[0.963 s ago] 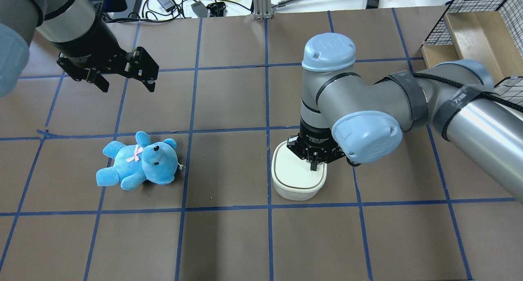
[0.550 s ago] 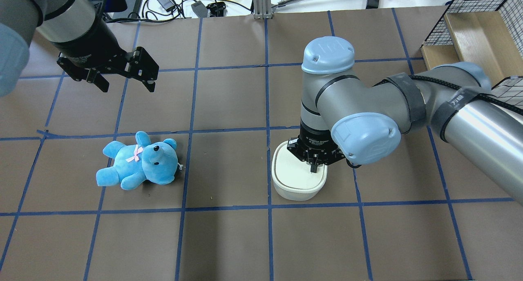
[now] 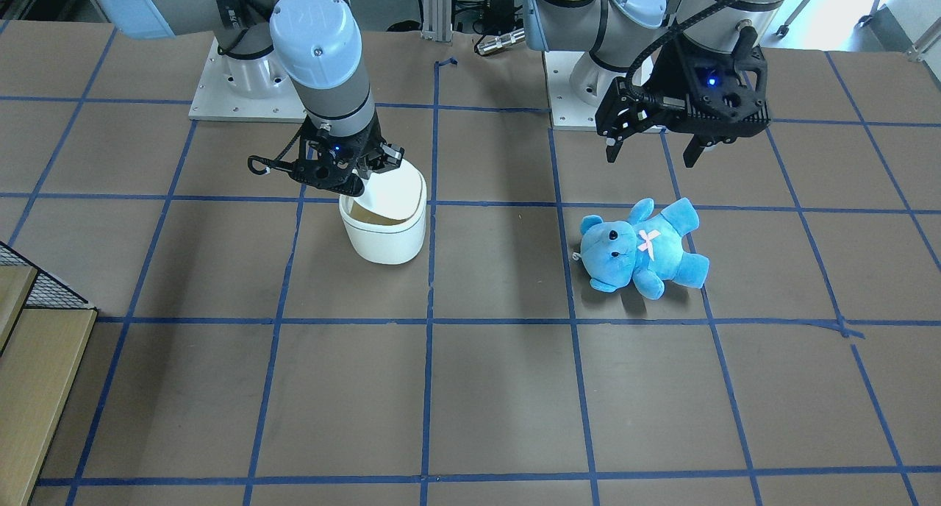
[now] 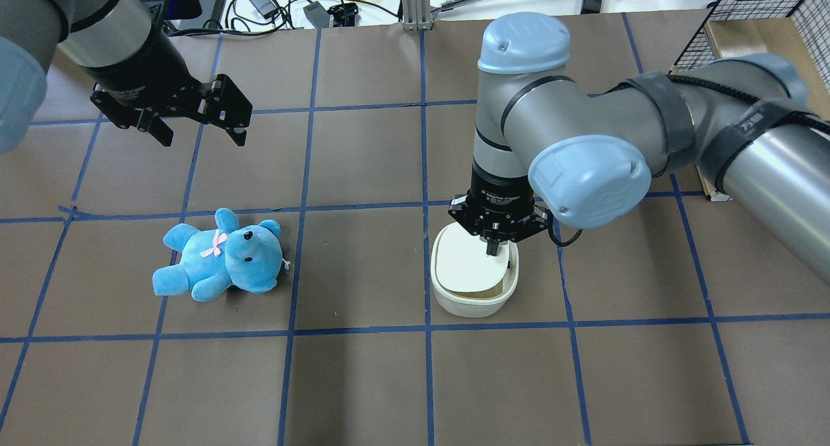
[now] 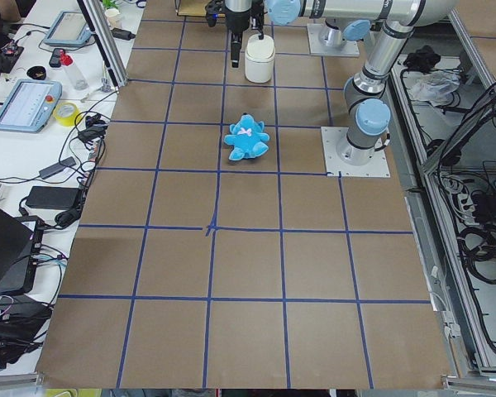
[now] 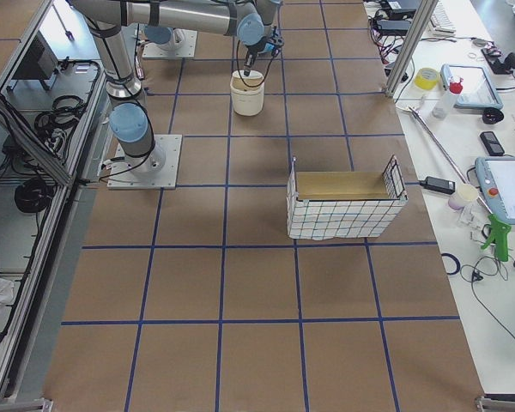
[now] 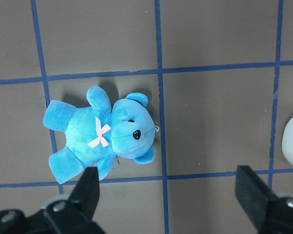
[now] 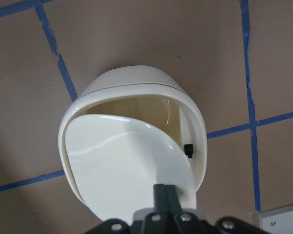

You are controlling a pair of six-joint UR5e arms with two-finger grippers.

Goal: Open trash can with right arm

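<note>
Seems light, stiff and slick, likely to skid if shoved: trash can (image 4: 473, 303) on the surface (image 4: 363, 381) well apart from the teddy (image 4: 220, 255), lid (image 4: 463, 264) tipped ajar at the right tool (image 4: 494, 250)'s pinched-together tips, lid rim the best purchase; left tool (image 4: 202, 135) spread wide above the teddy.

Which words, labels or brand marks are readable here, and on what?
None can be quoted.
White collar lettering, right end effector: too blurred.
White collar lettering, left end effector: too blurred.
White print on the black strap: unreadable.
Trash can, teddy: none seen.

trash can (image 4: 470, 306) lid (image 4: 468, 264) now ajar
</note>
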